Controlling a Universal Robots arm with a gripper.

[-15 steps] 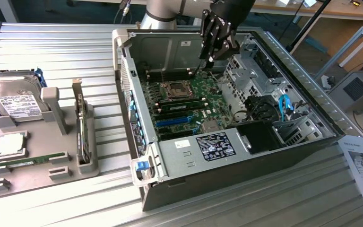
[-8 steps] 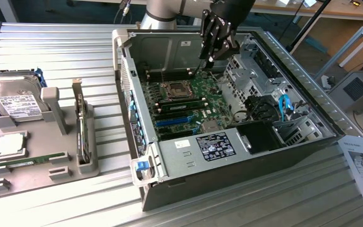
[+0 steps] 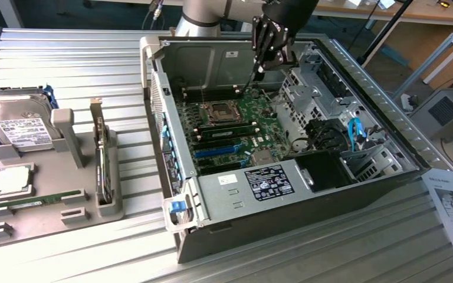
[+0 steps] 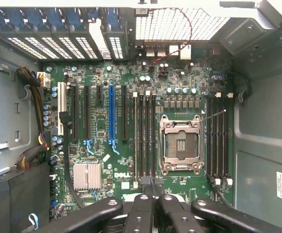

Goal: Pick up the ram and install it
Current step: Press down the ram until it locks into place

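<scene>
Lab: metal bench (image 3: 435, 13), open computer case (image 3: 235, 197)

I see an open grey metal computer case (image 3: 203, 62), a green motherboard (image 4: 102, 73) inside, and a silver hard drive (image 3: 18, 127) on a grey plastic tray (image 3: 49, 217).

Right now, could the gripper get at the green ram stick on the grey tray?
Probably yes: the ram lies uncovered on the tray, and the gripper hangs above the open case.
</scene>
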